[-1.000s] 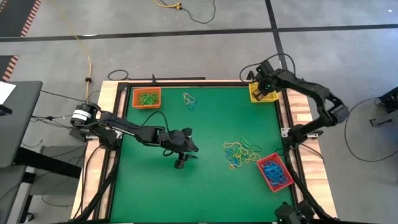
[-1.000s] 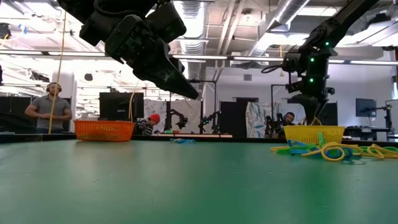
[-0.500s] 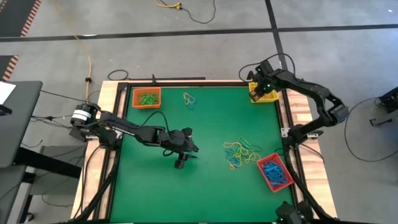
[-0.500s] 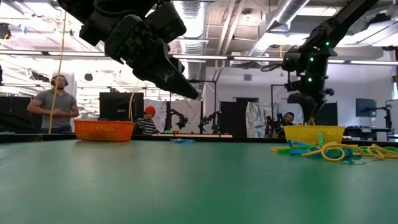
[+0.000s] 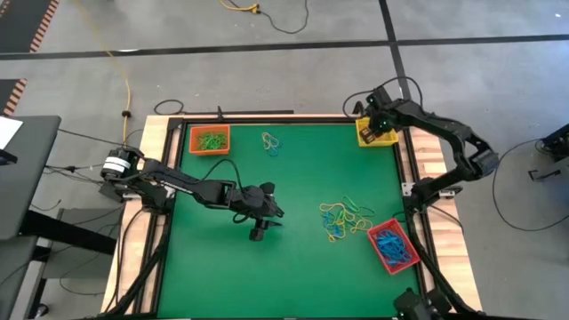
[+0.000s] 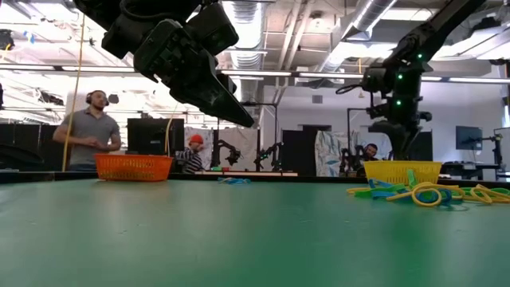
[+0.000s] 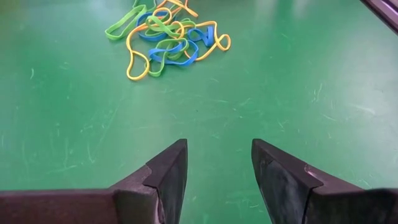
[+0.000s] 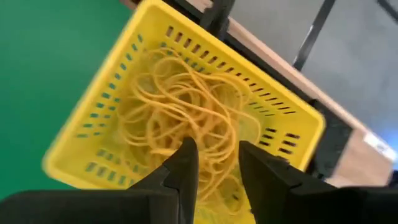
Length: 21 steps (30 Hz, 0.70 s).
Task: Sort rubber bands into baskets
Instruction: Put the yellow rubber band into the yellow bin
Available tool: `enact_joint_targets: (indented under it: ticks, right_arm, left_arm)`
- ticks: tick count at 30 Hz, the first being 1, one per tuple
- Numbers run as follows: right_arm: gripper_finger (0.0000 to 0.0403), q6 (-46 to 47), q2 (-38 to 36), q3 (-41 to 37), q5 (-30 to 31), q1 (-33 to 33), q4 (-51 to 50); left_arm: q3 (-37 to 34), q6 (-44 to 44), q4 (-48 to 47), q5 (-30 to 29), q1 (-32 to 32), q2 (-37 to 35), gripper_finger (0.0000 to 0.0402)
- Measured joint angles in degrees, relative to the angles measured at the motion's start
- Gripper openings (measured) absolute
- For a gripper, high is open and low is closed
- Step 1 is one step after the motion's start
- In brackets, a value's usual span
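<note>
The right gripper [image 8: 214,163], jaws parted and empty, hangs just above the yellow basket [image 8: 93,134] of yellow bands [image 8: 186,115], apparently after a drop; the left gripper [image 7: 217,163], jaws apart, faces the mixed pile [image 7: 168,34] ahead, likely the next pick.

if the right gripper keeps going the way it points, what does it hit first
Most likely the yellow rubber bands piled inside the yellow basket; the right gripper, jaws slightly apart, aims straight into it.

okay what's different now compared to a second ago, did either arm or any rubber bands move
The right gripper shifted only slightly above the yellow basket; a yellow band hanging from it dropped into the basket. Behind the table, a person walked toward the orange basket's side. The left gripper stayed open over the mat, and the mixed pile of rubber bands lay unchanged.
</note>
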Motion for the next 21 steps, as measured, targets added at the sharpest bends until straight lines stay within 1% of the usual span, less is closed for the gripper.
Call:
enact_joint_targets:
  ticks: [1,4,5,6,8,11,15,18,21]
  right_arm:
    - [0.0148,1.0,0.0,0.0,-0.5,0.3,0.0]
    - [0.0148,1.7,-0.3,0.0,-8.3,0.4,0.1]
    - [0.0148,1.7,-0.5,0.0,-8.9,0.4,0.3]
    - [0.0148,1.9,-0.6,0.0,-7.8,0.6,0.3]
    - [0.0148,2.1,-0.6,0.0,-3.8,1.4,-0.2]
    - [0.0148,2.2,-0.8,0.0,-5.0,2.1,-0.1]
    - [0.0148,2.3,-1.2,0.0,-12.2,3.9,2.1]
    - [0.0148,2.2,-1.5,0.0,-18.9,6.6,4.4]
    - [0.0148,2.3,-1.5,0.0,-22.6,11.1,7.8]
  left_arm:
    - [0.0,0.0,0.0,0.0,0.0,0.0,0.0168]
    - [0.0,0.0,0.0,0.0,0.0,0.0,0.0168]
    - [0.0,0.0,0.1,-0.1,0.0,0.0,0.0168]
    - [0.0,0.0,0.1,-0.1,0.0,0.0,0.0168]
    - [0.0,0.0,0.2,-0.2,0.0,0.0,0.0168]
    - [0.0,0.0,0.1,-0.2,0.0,0.0,0.0168]
    - [0.0,0.0,0.1,-0.6,0.0,0.0,0.0168]
    - [0.0,-0.3,0.1,-3.1,0.0,0.0,0.0168]
    - [0.0,-0.6,-0.3,-6.3,0.0,0.0,0.0168]
